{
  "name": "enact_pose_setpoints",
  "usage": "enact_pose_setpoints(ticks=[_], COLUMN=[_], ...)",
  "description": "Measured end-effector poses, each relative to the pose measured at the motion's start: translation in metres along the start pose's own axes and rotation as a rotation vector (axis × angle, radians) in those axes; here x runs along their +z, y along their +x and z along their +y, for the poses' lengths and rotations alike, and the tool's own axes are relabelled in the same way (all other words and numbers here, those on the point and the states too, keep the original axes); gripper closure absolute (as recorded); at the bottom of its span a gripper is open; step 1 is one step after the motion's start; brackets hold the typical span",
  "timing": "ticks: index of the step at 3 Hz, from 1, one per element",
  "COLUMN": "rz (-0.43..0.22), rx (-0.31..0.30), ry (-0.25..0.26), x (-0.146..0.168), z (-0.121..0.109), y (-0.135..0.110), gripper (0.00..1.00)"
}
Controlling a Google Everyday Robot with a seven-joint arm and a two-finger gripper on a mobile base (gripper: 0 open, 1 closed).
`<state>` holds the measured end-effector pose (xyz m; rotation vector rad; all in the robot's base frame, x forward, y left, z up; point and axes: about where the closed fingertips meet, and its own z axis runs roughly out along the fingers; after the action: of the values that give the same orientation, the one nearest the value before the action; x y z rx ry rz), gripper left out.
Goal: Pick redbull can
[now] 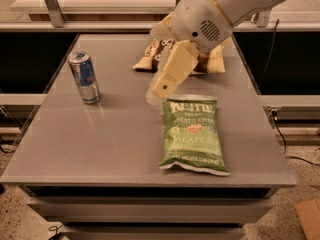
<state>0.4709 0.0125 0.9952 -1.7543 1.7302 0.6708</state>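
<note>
The redbull can (84,77) stands upright on the left part of the grey table (100,149). It is slim, blue and silver, with a silver top. My gripper (156,91) hangs from the white arm (210,14) that comes in from the top right. It is above the middle of the table, just past the top left corner of the green chip bag. It is to the right of the can, well apart from it, and holds nothing that I can see.
A green jalapeño chip bag (194,134) lies flat at the right front of the table. A brown chip bag (216,59) lies at the back, partly hidden by the arm. A metal shelf rail (100,26) runs behind the table.
</note>
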Motion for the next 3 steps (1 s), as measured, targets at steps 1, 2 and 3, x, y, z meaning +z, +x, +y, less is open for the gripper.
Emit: enact_pose_setpoints(ticks=[1, 2, 3], rz=[-0.078, -0.087, -0.097], rx=[0.014, 0.015, 0.050], ry=[-0.059, -0.060, -0.031], x=[0.0365, 0.0390, 0.0389], z=[-0.0022, -0.0029, -0.0021], y=[-0.0211, -0.0237, -0.0147], gripper=[0.00, 0.00, 0.00])
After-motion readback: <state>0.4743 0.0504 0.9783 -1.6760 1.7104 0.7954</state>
